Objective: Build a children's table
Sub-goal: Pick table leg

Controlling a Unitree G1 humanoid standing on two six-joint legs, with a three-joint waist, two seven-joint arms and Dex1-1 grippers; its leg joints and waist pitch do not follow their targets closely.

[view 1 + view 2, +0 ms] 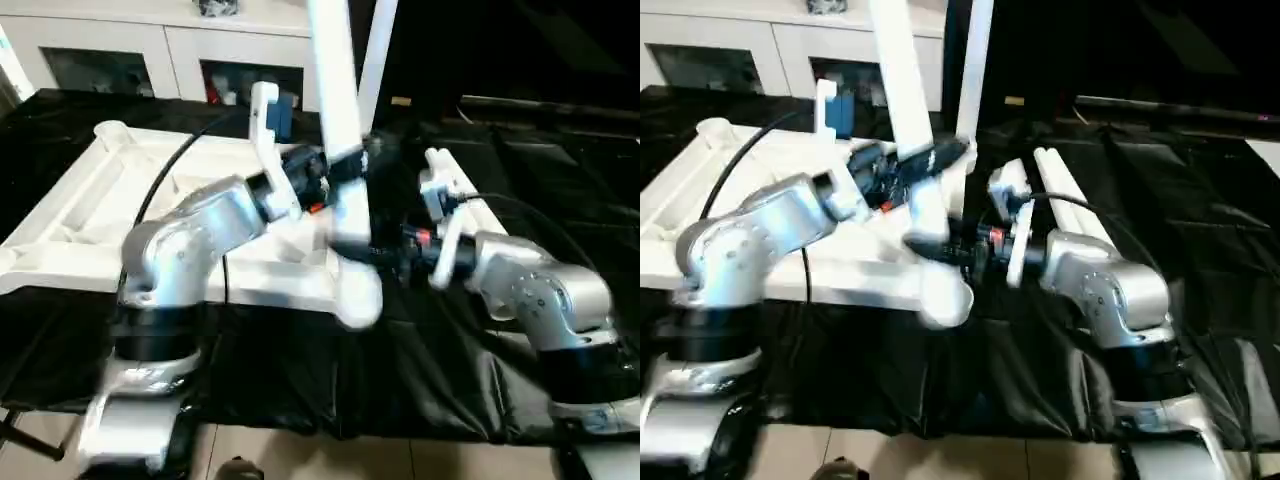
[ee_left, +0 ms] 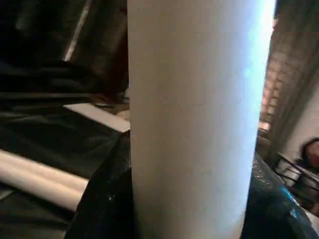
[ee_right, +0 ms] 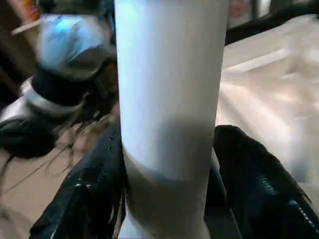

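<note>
Indoor lab-like room: black-draped worktable point(image 1: 560, 200), white glass-door cabinet point(image 1: 150, 55).

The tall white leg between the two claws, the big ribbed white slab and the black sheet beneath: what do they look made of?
The leg looks like smooth, satin plastic tube: even white with a soft sheen, though painted metal is possible. The tabletop looks like moulded plastic, with raised ribs and a round corner socket cast in. The black sheet seems thin plastic film or glossy cloth: it wrinkles and glints.

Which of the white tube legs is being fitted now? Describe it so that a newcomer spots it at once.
Start at the white tabletop lying underside up on the black cloth. At its near corner on the robot's right, one tube leg stands nearly upright in a socket, with the left gripper and the right gripper around it. The spare legs lie flat beyond the right forearm.
</note>
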